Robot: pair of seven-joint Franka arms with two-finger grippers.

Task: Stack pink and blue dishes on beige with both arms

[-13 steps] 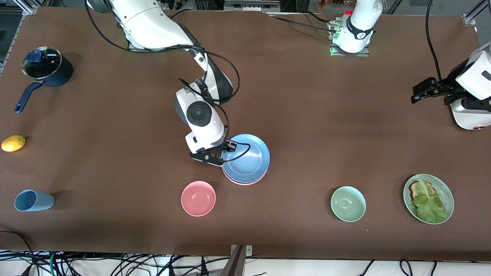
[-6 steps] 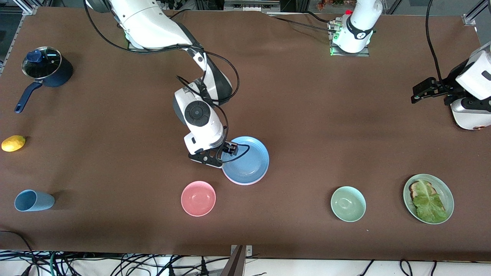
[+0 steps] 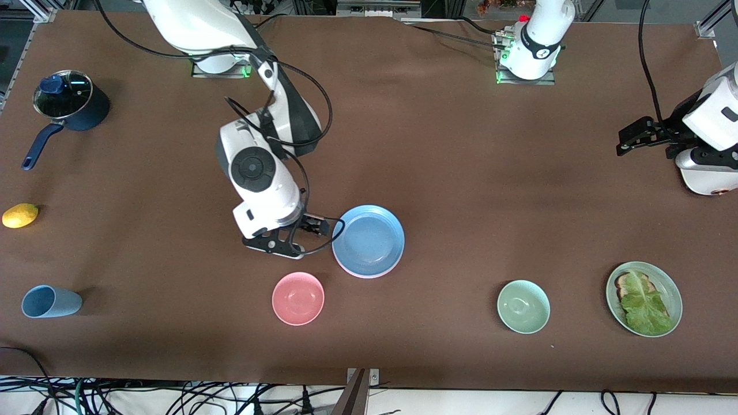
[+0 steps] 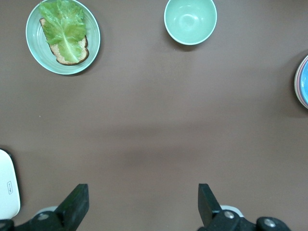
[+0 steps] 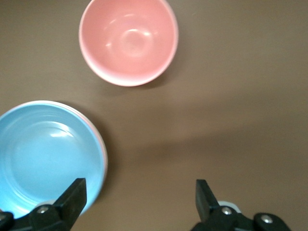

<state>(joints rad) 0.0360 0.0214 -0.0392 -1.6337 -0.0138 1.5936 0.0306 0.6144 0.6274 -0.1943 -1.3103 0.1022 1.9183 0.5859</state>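
The blue plate (image 3: 369, 241) lies flat near the table's middle, on top of the pink plate, of which only a thin rim (image 5: 104, 159) shows under it. The beige plate is hidden. My right gripper (image 3: 293, 236) hangs well above the table beside the blue plate, toward the right arm's end of the table, open with nothing between its fingers; in the right wrist view the blue plate (image 5: 45, 154) lies by one finger. My left gripper (image 3: 626, 138) waits open and holds nothing, over bare table at the left arm's end.
A pink bowl (image 3: 298, 298) sits just nearer the camera than the right gripper. A green bowl (image 3: 523, 306) and a green plate with lettuce (image 3: 644, 298) stand toward the left arm's end. A lidded pot (image 3: 69, 104), lemon (image 3: 20, 215) and light-blue cup (image 3: 51, 301) are at the right arm's end.
My right gripper opened and let go of the blue plate, which settled flat on the pink one. The gripper then drew away toward the right arm's end. The left arm stayed put.
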